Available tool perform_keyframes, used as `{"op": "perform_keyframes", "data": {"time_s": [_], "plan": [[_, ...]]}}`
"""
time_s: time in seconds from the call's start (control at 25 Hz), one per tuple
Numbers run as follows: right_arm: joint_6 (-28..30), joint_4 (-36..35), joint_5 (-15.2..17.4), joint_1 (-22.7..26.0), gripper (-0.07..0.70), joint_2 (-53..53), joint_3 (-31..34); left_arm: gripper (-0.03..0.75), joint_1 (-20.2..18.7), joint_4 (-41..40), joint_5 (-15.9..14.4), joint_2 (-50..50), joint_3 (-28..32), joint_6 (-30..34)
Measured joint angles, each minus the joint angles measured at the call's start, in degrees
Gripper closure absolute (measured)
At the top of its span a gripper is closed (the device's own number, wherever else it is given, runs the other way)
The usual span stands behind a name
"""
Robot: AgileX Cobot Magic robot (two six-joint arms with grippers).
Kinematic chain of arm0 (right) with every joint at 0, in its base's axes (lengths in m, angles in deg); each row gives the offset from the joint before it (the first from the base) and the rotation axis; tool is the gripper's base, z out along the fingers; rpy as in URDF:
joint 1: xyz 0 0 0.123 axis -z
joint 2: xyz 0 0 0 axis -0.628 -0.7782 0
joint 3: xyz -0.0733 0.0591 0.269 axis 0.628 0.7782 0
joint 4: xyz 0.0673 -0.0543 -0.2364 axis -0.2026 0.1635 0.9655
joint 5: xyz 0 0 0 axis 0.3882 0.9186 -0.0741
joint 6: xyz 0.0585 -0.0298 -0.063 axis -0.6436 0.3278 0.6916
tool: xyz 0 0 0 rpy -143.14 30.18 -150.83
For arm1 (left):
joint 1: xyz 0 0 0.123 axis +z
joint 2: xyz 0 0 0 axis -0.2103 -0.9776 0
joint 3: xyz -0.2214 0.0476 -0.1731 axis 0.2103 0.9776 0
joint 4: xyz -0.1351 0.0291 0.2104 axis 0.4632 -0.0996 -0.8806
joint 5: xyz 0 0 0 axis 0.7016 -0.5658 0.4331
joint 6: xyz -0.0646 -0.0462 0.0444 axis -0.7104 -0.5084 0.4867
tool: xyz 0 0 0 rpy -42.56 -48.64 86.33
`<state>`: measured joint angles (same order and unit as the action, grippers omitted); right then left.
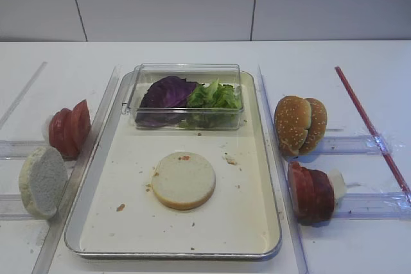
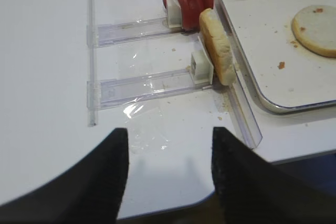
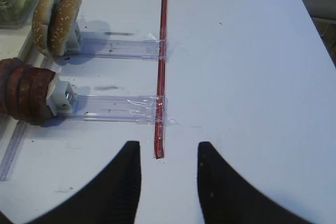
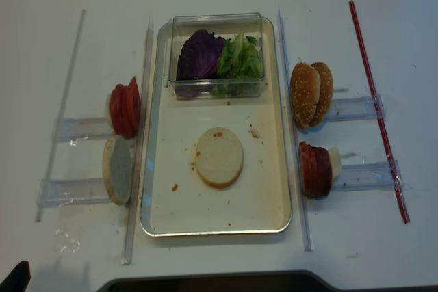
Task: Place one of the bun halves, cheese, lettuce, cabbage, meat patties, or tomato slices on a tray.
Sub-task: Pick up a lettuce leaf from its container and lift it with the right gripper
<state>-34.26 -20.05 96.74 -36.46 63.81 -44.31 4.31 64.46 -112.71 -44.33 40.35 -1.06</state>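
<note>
One pale bun half [image 1: 183, 179] lies flat in the middle of the silvery tray [image 1: 128, 178]. Purple cabbage [image 1: 168, 93] and green lettuce [image 1: 215, 95] sit in a clear box at the tray's far end. To the tray's right, sesame bun halves [image 1: 300, 124] and meat patties [image 1: 310, 192] stand on edge. Tomato slices [image 1: 69, 129] and another pale bun half [image 1: 42, 180] stand on its left. No cheese shows. My right gripper [image 3: 168, 153] is open and empty over the table, right of the patties [image 3: 26, 92]. My left gripper [image 2: 169, 137] is open and empty near the table's front edge.
A red strip [image 1: 369, 123] runs along the table at the far right, taped over clear plastic rails [image 1: 356, 144]. More clear rails [image 2: 147, 85] hold the food on the left. Crumbs dot the tray floor. The table's front edge [image 2: 210, 203] lies just under my left gripper.
</note>
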Motion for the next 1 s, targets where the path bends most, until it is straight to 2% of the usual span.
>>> {"op": "perform_keyframes", "data": {"time_s": [0.36, 0.56, 0.8, 0.92, 1.0], "plan": [[-1.2, 0.0, 0.0, 0.0, 0.346, -0.1, 0.0, 0.370, 0.0, 0.0, 0.0, 0.0, 0.0, 0.0], [-5.2, 0.0, 0.3, 0.0, 0.346, -7.1, -1.1, 0.370, 0.0, 0.0, 0.1, 0.0, 0.0, 0.0], [-8.4, -1.4, 0.5, 0.0, 0.339, -20.2, -9.5, 0.370, 0.0, 0.0, 0.1, 0.0, 0.0, 0.0], [-9.5, -3.7, 1.2, 0.0, 0.302, -29.3, -16.6, 0.370, 0.0, 0.0, 0.1, 0.0, 0.0, 0.0], [-9.7, -4.0, 1.4, 0.0, 0.286, -31.4, -18.1, 0.370, 0.0, 0.0, 0.1, 0.0, 0.0, 0.0]]}}
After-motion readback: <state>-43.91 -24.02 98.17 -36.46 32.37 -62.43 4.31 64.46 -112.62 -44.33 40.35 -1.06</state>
